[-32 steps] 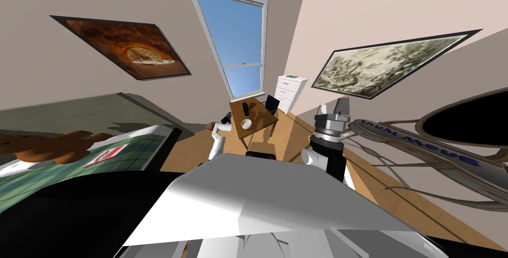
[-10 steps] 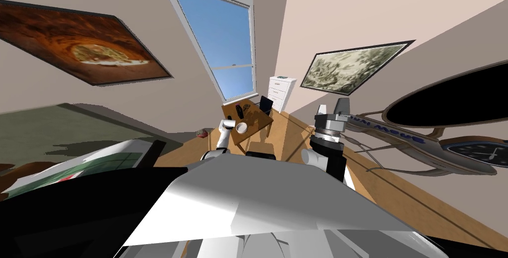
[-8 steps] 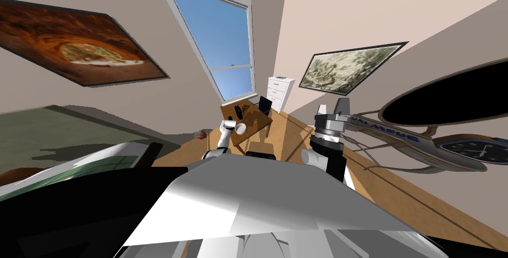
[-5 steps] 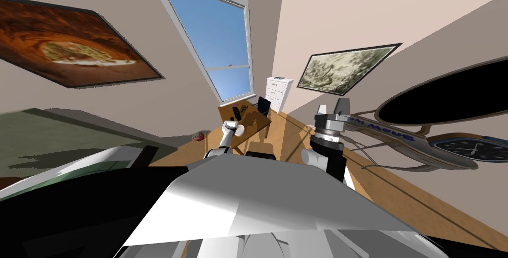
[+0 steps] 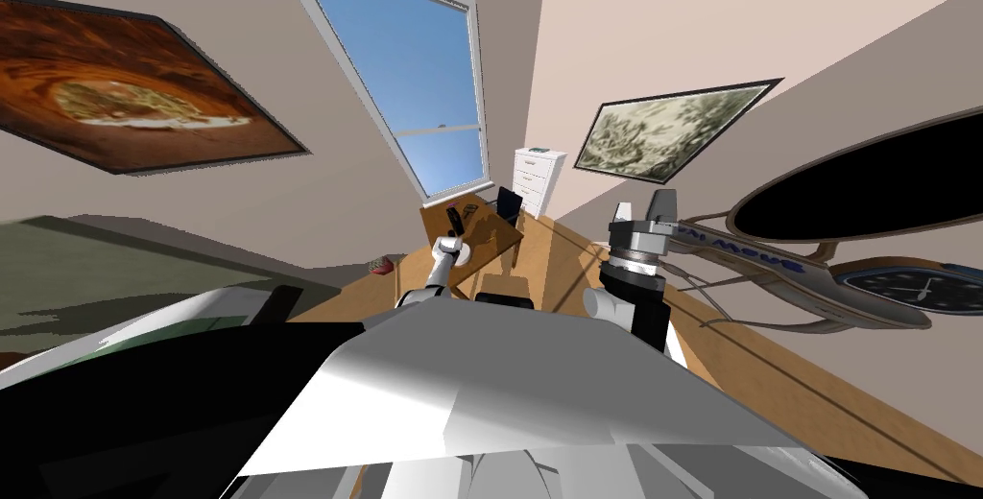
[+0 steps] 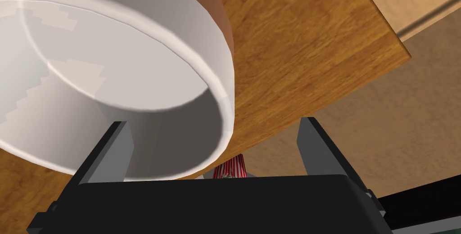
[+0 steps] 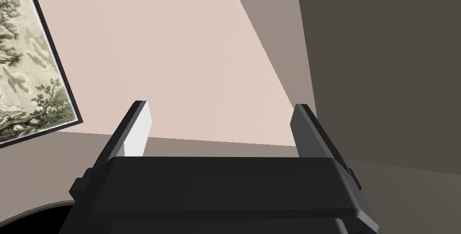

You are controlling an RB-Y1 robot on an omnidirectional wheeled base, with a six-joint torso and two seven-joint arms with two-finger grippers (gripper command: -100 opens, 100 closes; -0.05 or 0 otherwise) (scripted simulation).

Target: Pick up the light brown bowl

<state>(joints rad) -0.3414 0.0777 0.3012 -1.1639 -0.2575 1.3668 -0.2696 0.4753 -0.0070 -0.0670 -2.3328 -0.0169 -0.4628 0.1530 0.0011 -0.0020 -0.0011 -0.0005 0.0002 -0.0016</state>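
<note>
Left pincer (image 6: 214, 123), fingers apart, bracketed the rim of the bowl (image 6: 112, 65), white inside and brown outside, by the near edge of the table (image 6: 306, 56); a sound grasp needed the wall seated deep before closing, while the right pincer (image 7: 220, 105) stood apart, empty.

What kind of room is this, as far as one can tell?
Probably a bedroom or study at home: a window, a white drawer chest, a framed picture and a small wooden table.
</note>
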